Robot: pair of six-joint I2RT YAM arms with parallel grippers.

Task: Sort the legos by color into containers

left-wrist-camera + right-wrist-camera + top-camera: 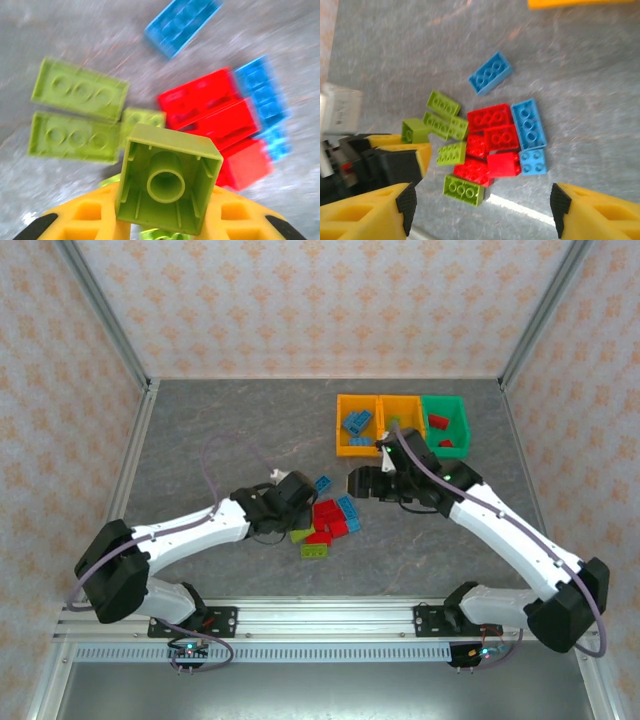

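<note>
top external view shows you the loose blue, lime green and red plastic lego bricks heaped on the grey table, near the joined orange and green plastic bins. left wrist view: your left gripper pinches a lime green square brick, hollow underside facing the camera. right wrist view: your right gripper hangs spread wide above the heap.

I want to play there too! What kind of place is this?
Probably a robot test booth, not a playroom: a left arm and right arm are bolted to a metal rail, and wallpapered panels box in a grey table with legos and bins.
</note>
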